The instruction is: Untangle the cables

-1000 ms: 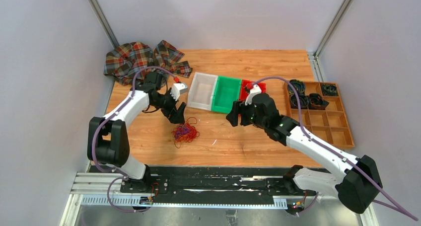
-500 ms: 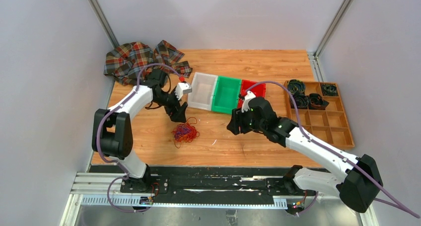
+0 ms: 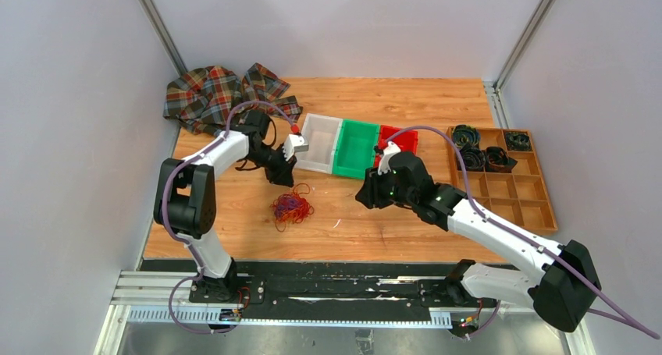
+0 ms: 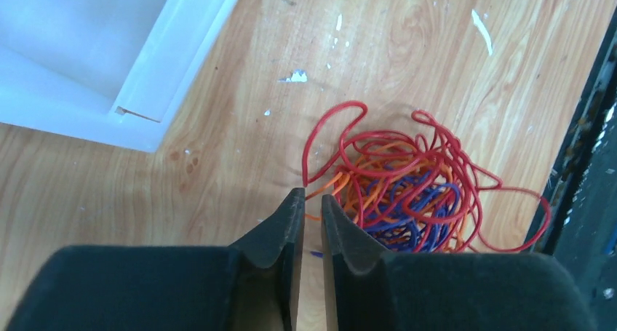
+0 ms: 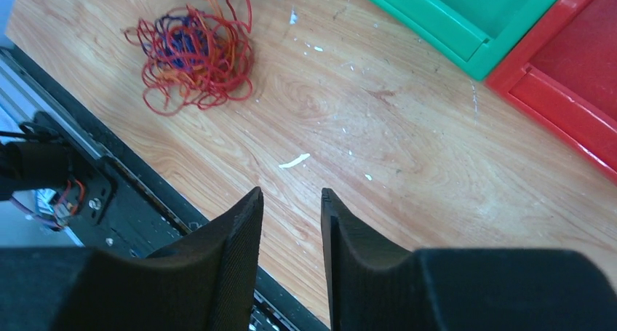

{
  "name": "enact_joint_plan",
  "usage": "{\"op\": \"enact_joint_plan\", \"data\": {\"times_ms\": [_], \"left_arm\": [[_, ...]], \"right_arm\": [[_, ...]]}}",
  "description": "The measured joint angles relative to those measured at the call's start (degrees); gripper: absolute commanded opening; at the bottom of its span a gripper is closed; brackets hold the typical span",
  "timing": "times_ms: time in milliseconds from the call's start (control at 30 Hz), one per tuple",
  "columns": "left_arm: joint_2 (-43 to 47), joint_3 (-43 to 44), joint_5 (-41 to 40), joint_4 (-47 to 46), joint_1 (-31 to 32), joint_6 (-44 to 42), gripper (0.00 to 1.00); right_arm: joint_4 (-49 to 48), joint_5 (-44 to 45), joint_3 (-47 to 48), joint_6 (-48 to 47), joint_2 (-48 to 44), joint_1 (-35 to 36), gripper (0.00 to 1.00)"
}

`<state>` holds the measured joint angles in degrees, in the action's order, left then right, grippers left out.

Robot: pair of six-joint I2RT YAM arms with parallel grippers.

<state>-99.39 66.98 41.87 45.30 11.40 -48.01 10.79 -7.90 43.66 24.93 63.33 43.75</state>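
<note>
cables: 1 tangle on table, near white bin | left gripper: almost pressed together at tangle's far edge, pinch cannot be told | right gripper: spread, empty, well right

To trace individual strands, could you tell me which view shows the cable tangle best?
The left wrist view: the cable tangle is close up, with red, orange and purple strands distinct, though the left hand hides part of it. The right wrist view shows the whole tangle, smaller; the top external view, only a small clump.
</note>
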Motion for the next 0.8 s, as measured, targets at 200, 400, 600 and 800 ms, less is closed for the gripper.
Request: {"op": "enact_joint_plan", "data": {"times_ms": [200, 400, 600, 800], "left_arm": [[0.11, 0.96, 0.33, 0.63, 1.27, -0.44, 0.01], [4.17, 1.42, -0.35, 4.76, 1.51, 0.28, 0.03], [11.28, 0.96, -1.18, 7.37, 1.92, -1.49, 0.54], [2.43, 2.84, -4.24, 8.68, 2.69, -2.86, 0.84]], "right_arm": [[-3.67, 0.00, -0.09, 1.81, 0.15, 0.02, 0.29], [-7.52, 0.02, -0.09, 2.32, 2.58, 0.79, 0.29], [-8.98, -0.02, 1.14, 2.29, 6.36, 2.03, 0.33], [-9.46, 0.48, 1.14, 2.27, 5.44, 4.33, 0.37]]}}
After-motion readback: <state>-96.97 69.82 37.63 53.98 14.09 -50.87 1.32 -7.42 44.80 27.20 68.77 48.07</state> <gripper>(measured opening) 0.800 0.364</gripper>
